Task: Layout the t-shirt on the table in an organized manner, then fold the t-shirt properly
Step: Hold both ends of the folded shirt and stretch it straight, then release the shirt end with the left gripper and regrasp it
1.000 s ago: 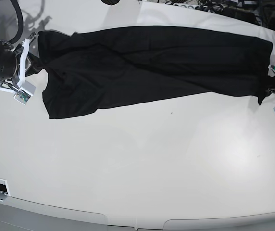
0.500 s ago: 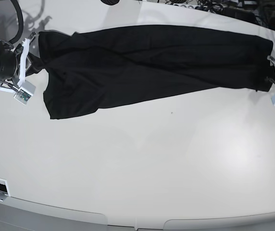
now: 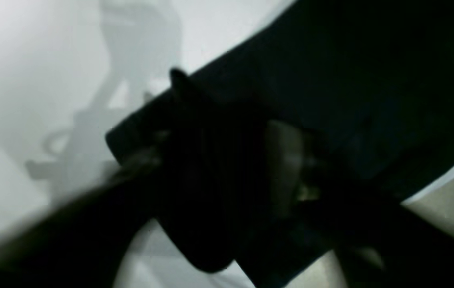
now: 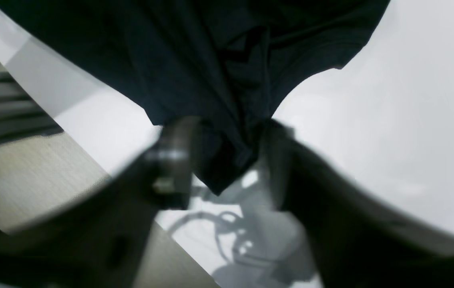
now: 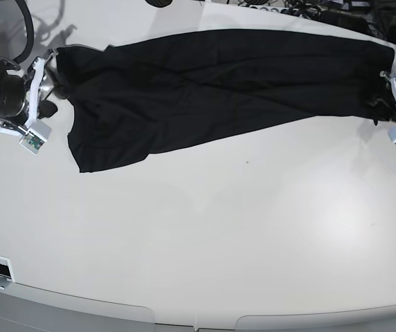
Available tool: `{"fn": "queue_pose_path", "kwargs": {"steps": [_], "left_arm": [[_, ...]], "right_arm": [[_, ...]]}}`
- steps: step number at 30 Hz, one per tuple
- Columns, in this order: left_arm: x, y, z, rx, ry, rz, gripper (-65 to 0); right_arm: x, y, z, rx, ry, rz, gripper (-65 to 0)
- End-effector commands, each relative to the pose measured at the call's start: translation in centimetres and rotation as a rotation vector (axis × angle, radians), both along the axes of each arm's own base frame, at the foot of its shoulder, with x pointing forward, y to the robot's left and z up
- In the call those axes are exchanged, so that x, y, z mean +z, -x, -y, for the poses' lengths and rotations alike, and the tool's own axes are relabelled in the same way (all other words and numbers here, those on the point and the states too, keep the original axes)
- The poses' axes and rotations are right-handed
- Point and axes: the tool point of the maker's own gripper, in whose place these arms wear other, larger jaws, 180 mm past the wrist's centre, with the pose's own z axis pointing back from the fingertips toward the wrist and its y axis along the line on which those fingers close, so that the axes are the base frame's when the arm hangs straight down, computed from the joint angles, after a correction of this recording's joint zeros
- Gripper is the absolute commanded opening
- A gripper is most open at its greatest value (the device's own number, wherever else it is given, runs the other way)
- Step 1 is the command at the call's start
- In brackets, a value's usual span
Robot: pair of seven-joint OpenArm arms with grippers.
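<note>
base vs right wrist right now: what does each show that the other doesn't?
Base only: the whole t-shirt stretched across the far part of the table, with the left gripper at one end and the right gripper at the other.

Right wrist only: a close look at the right gripper's fingers spread apart, with a bunched corner of fabric hanging between them, and floor beyond the table edge.

Both: the black shirt, the white tabletop, the right gripper.
</note>
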Motion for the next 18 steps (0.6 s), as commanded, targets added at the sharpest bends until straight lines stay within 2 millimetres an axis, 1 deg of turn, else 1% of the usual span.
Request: {"fn": "queue_pose_path", "kwargs": {"steps": [1, 4, 7, 9, 10, 11, 12, 13, 14, 15, 18], "left_arm": [[1.5, -1.2, -0.9, 0.002, -0.01, 0.033, -17.9], [1.8, -1.0, -1.5, 0.019, -0.04, -0.03, -17.5], [2.3, -0.8, -2.6, 0.029, -0.1, -0.123, -17.5], [3.4, -1.4, -2.9, 0.046, -0.099, -0.142, -17.6], [4.2, -2.0, -2.7, 0.059, -0.071, -0.13, -18.6], [5.3, -2.9, -2.4, 0.076, -0.028, -0.103, -22.3], [6.5, -3.8, -2.0, 0.093, 0.02, -0.073, -30.9], [7.7, -4.7, -1.6, 0.109, 0.064, -0.044, -44.9], [8.9, -5.5, -1.4, 0.121, 0.101, -0.018, -60.7], [10.1, -6.2, -1.1, 0.131, 0.132, 0.003, -65.0], [12.9, -7.5, -0.8, 0.162, 0.219, 0.044, -65.0]], "right_arm": [[0.8, -0.7, 0.1, 0.003, -0.005, 0.032, -29.6], [0.9, -0.9, -0.1, 0.006, -0.018, 0.046, -29.7], [1.2, -1.3, -0.5, 0.002, -0.042, 0.069, -29.7], [1.5, -1.6, -0.8, -0.002, -0.061, 0.087, -30.4], [1.6, -1.8, -0.9, -0.006, -0.069, 0.095, -32.1], [1.7, -1.8, -1.0, -0.006, -0.075, 0.1, -36.2], [1.7, -1.9, -1.1, -0.004, -0.083, 0.103, -43.4], [1.8, -1.8, -1.3, 0.013, -0.093, 0.105, -53.6], [1.9, -1.6, -1.5, 0.034, -0.1, 0.106, -64.8], [2.0, -1.5, -1.8, 0.051, -0.114, 0.107, -65.0], [2.5, -1.2, -2.8, 0.077, -0.171, 0.107, -65.0]]}}
